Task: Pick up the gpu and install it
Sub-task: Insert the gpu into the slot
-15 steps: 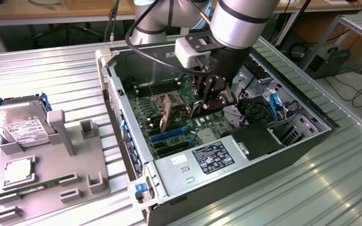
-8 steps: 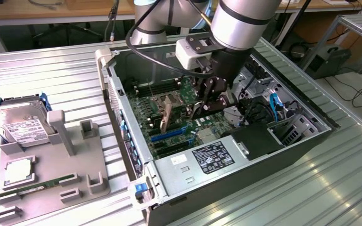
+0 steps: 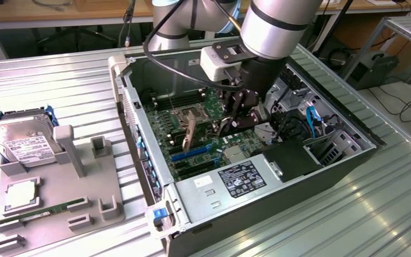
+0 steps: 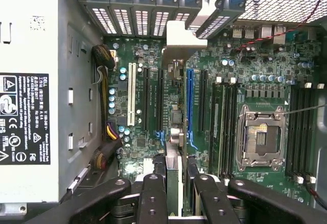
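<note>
The thin, flat dark gpu card (image 4: 174,147) stands edge-on above the green motherboard's expansion slots, silver bracket toward the case's rear wall.

Claw (image 3: 235,119) with gpu (image 4: 174,132) inside computer case (image 3: 348,160), above motherboard (image 3: 191,128).

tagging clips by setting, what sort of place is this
Probably a robotics lab or test workshop: an open PC tower lies on a ribbed metal workbench, a grey fixture tray holds spare parts, and desks with cables stand behind.

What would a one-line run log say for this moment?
holding: gpu | gripper: shut on card, edge-on | where: inside computer case, over motherboard slots | seated: cannot tell
</note>
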Available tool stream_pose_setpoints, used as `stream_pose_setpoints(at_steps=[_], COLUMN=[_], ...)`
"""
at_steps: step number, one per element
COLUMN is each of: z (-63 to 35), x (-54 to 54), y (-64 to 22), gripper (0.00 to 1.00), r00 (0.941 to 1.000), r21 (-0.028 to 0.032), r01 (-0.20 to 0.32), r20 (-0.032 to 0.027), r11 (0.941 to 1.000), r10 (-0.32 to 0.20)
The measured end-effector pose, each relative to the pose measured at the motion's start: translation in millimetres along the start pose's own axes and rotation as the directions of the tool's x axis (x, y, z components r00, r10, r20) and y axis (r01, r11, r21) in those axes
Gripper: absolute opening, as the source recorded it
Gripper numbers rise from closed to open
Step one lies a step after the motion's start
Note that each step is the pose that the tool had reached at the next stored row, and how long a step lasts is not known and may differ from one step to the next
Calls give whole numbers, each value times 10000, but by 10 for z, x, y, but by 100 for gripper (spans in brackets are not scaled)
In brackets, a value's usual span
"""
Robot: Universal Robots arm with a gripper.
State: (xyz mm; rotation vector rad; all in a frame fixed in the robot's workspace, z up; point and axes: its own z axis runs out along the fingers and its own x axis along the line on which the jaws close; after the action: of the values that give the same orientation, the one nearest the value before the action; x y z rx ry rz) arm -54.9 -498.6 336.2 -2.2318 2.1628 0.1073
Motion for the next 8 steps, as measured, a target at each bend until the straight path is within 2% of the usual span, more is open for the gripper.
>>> stream_pose_setpoints(at_steps=[8], z=[6], x=[31], y=[1], gripper=[26], r00=[10000], r21=[0], r01=[0], r20=[0], r11=[10000], r10=[0])
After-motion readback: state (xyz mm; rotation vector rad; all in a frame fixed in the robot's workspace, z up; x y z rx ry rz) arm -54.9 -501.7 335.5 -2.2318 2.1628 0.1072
